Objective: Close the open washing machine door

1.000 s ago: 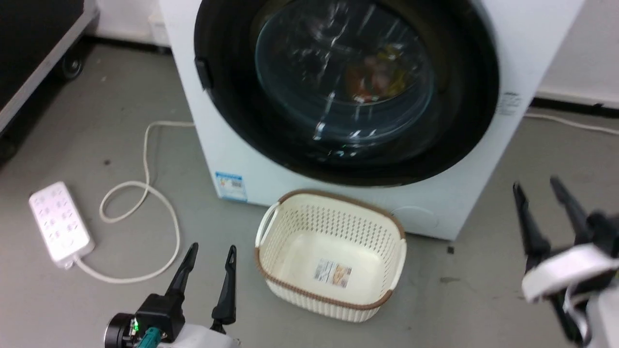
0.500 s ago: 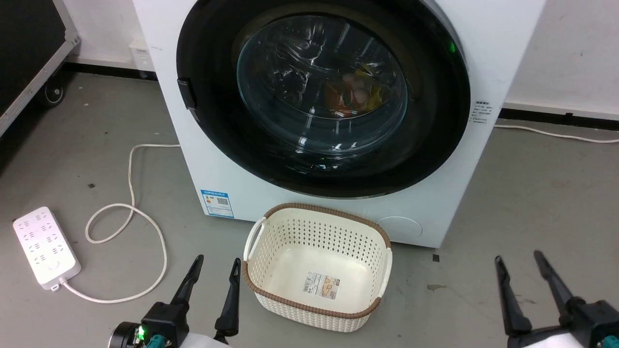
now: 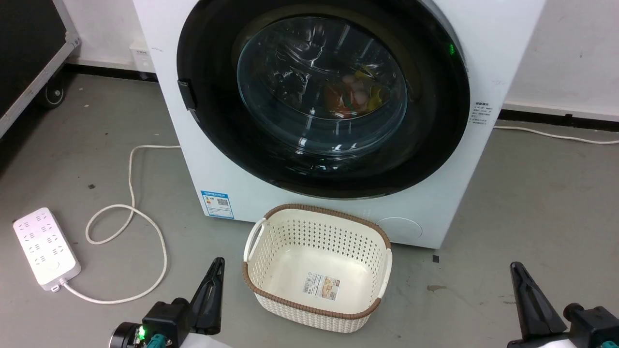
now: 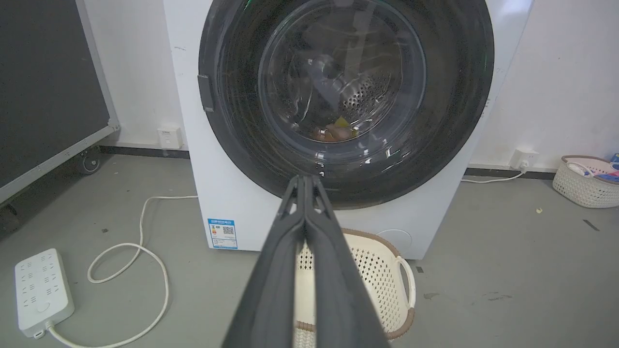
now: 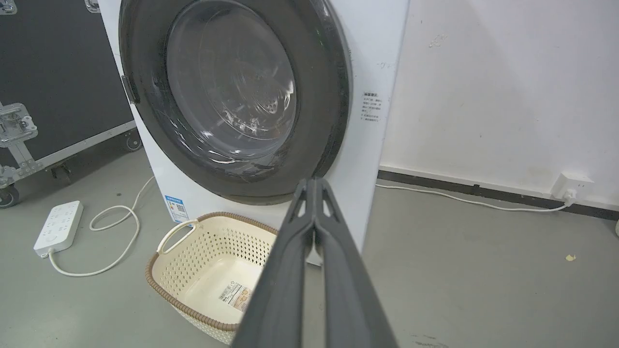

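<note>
Washing machine door (image 3: 324,96): large, round, with a broad glossy black rim and a bulging clear glass bowl (image 3: 321,87) at its centre. It sits in the front of the white washing machine (image 3: 483,58). In the right wrist view the rim lies flush against the white front panel, with no gap visible. A small dark handle tab (image 3: 186,94) sits on the rim's left edge in the head view. A green dot glows at the upper right of the rim. The glass carries bright reflections. Through it, coloured items (image 3: 355,96) (red, yellow, pale) lie low in the perforated steel drum.

Left end effector (image 3: 217,265): at the lower left of the head view, fingers pressed together and holding nothing, tips pointing toward the machine. In the left wrist view the two fingers meet only toward their tips.

Right end effector (image 3: 516,268): at the lower right, fingers likewise together and empty. Both are well apart from the door.

A cream perforated basket (image 3: 309,209) with a brown rim stands on the grey floor (image 3: 532,193) just in front of the machine, below the door, between the two end effectors. It holds nothing but a label. A white power strip (image 3: 46,249) and its looped cord (image 3: 145,227) lie on the floor to the left.
</note>
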